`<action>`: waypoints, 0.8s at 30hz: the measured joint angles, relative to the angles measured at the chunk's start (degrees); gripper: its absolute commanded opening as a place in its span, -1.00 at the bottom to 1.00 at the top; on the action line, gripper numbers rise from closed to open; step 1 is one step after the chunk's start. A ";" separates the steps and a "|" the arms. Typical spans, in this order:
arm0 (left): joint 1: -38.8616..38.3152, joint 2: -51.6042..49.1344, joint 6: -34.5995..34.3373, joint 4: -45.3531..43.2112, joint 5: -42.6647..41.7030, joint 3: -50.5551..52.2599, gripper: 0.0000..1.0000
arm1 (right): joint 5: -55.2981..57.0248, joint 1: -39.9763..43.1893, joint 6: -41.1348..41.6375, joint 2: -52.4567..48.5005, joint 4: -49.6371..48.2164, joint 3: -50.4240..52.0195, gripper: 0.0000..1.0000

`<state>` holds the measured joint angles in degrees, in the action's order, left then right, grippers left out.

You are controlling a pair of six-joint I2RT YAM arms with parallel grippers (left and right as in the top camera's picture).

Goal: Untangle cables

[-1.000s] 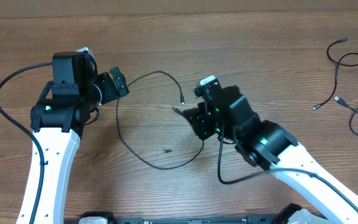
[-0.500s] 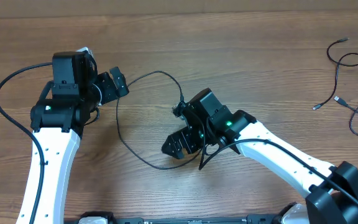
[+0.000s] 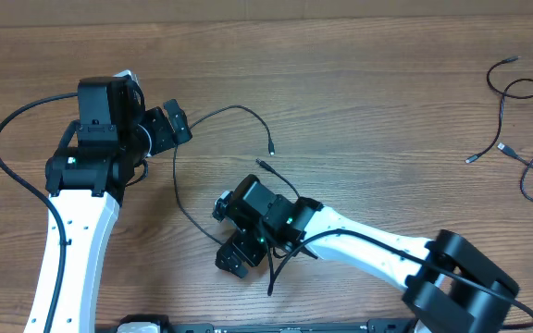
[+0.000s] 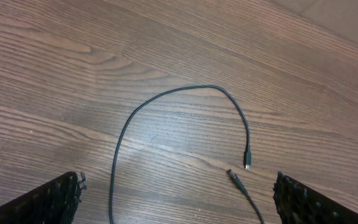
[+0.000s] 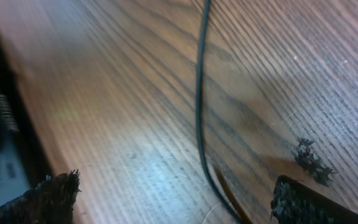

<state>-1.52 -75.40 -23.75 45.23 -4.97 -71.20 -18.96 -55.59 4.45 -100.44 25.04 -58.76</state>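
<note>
Spread wide and gripping nothing, my right gripper hangs low over the near middle of the table, which is brown wood grain in every view. My right arm, white with black joints, stretches leftward from the near right corner, laid out long and flat. My left arm rises from the near left edge and bends right at the wrist, so the left gripper faces right. It is open too, with its dark fingertips at the two lower corners of the wrist view.

Between my grippers lies the loose cable, thin and black, flat on the wood. From beside the left gripper it arcs far and right, then bends back nearward to one plug, which points near. Its other stretch runs near from the left gripper, long axis near to far, then curves right under my right gripper. In the right wrist view this stretch lies between my spread fingertips, untouched. A second plug sits just near and left of the first, apart from it, pointing far-left, and its cord slips under my right arm.

The other cables lie looped at the far right edge, well apart from both grippers. A small dark fleck marks the wood right of the cable.
</note>
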 measured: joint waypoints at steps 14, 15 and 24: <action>0.00 0.00 0.00 0.00 0.00 0.00 0.99 | 3.39 -0.44 -2.86 -4.74 -2.49 0.00 0.99; 0.00 0.00 0.00 0.02 0.00 0.00 0.99 | 3.54 -0.68 -3.26 -4.79 -2.51 0.00 0.99; 0.00 0.00 0.00 0.00 0.00 0.00 0.99 | 6.10 -6.73 -7.21 -5.35 -4.09 0.00 0.91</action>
<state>-1.52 -75.40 -23.75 45.23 -4.97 -71.20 -12.86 -62.33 -2.76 -105.80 20.95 -58.76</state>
